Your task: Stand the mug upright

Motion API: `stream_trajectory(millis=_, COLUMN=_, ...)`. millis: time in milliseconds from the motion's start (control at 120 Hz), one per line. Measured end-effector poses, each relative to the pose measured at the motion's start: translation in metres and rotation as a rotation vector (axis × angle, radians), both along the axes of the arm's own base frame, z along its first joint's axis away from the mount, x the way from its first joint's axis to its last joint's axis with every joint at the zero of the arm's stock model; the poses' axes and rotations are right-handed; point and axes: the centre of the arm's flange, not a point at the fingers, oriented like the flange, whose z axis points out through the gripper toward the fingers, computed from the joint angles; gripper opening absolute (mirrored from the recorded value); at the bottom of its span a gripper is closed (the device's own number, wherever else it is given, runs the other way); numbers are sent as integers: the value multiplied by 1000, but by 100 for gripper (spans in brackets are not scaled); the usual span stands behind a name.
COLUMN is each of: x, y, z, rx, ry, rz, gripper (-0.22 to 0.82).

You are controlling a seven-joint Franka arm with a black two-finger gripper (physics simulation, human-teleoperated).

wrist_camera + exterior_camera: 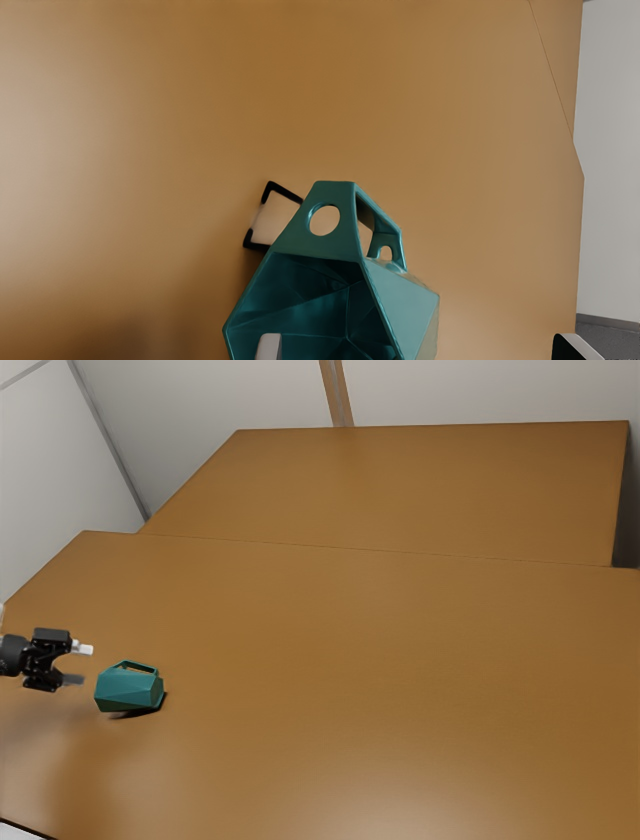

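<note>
black two-finger pincer, released and empty, its pale-tipped fingers well spread. the faceted teal mug lies on its side just beyond them, toward the exterior view's right, its open mouth facing the pincer and its angular handle uppermost. its long axis runs roughly along the pincer's reach. one finger lines up with the mouth, the other with the space outside the wall, so i'd judge a forward move could straddle that wall; tipping the mouth skyward must follow. around it spreads the brown table, with a pale wall behind.
</note>
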Motion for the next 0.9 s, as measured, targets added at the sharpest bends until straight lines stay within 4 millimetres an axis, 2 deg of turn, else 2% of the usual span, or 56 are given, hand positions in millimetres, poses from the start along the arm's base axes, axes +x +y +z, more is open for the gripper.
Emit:
stream_trajectory(millis=583, x=21, y=-23, z=-26, rx=54, ry=-73, rz=-138, gripper=59)
stream_trajectory(millis=758, x=25, y=-36, z=-32, rx=54, ry=-80, rz=-170, gripper=58)
stream_trajectory(millis=842, x=25, y=-40, z=-35, rx=54, ry=-82, rz=-178, gripper=56)
stream_trajectory(millis=900, x=26, y=-42, z=-36, rx=56, ry=-85, rz=-183, gripper=51)
